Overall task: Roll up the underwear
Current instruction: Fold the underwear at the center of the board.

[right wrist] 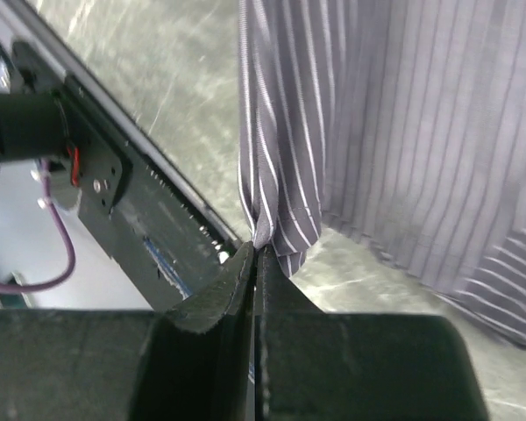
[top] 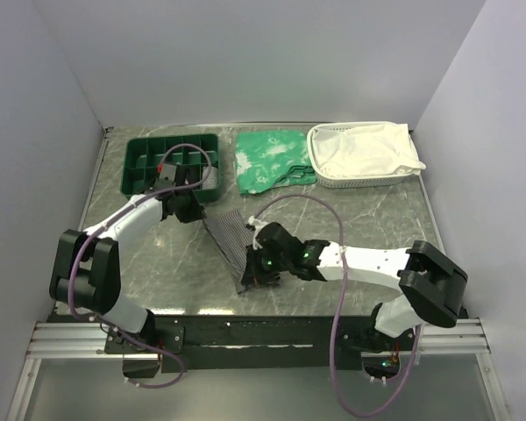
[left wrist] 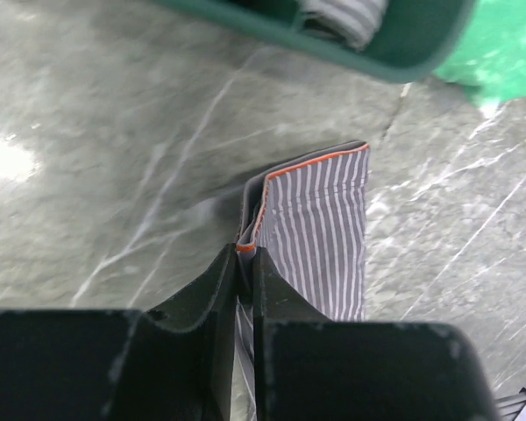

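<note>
The underwear (top: 232, 241), grey with fine pinstripes, is stretched in a long narrow band over the table between my two grippers. My left gripper (top: 195, 207) is shut on its far end, at the orange-edged waistband (left wrist: 309, 167); the pinched corner shows between the jaws (left wrist: 245, 250). My right gripper (top: 250, 279) is shut on the near end; the striped fabric (right wrist: 351, 123) hangs from the closed jaws (right wrist: 259, 250) and is lifted off the table there.
A green compartment tray (top: 174, 162) stands at the back left, just behind my left gripper, with a rolled striped cloth in it (left wrist: 342, 17). A green white-patterned cloth (top: 272, 158) lies at the back middle. A white basket (top: 364, 180) holding white cloth is back right.
</note>
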